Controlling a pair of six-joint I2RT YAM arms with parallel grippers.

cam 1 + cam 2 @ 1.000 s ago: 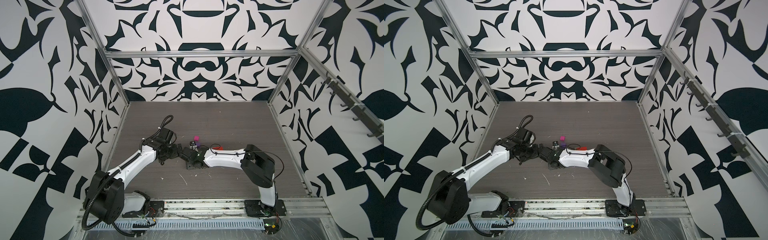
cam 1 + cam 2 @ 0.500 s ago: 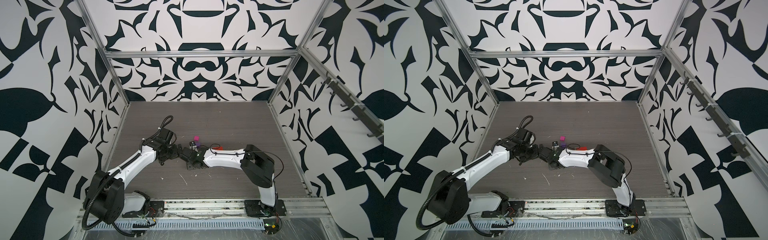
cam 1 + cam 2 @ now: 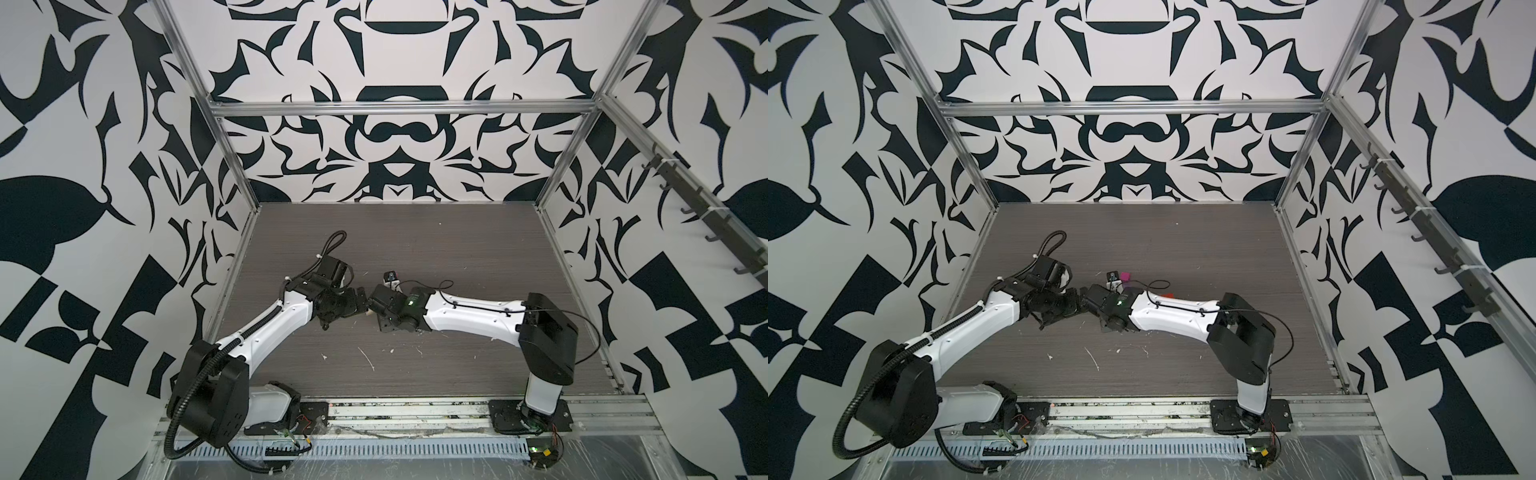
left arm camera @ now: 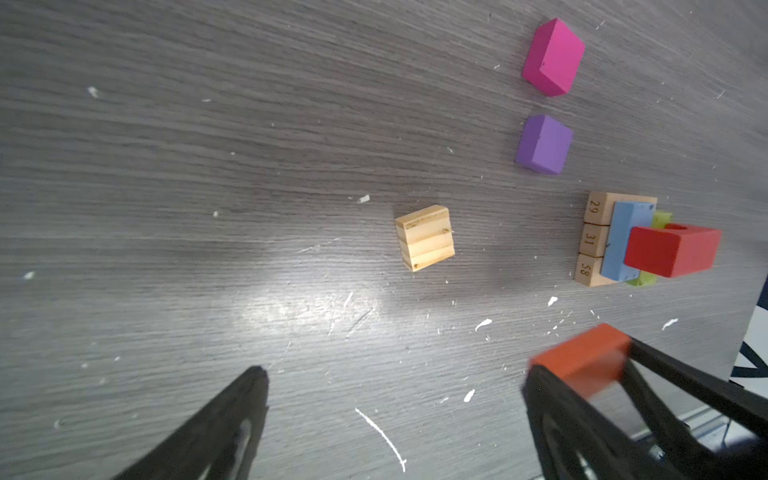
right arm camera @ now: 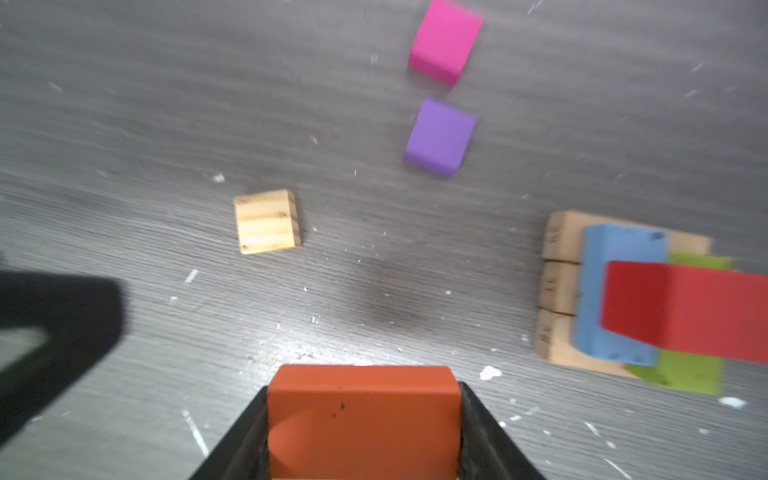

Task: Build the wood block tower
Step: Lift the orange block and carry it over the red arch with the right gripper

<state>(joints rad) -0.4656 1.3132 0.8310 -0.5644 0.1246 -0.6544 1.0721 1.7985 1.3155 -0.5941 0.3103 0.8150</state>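
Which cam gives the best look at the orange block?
Right wrist: the orange block sits large and full-width between the jaws of the right gripper. Left wrist catches only a blurred part of it, half covered. In both top views the arms hide it.

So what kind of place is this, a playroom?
Most likely a robot lab's test booth. The left arm and right arm are mounted on a metal rail, patterned walls on a metal frame box in the table, and the right claw grips an orange block.
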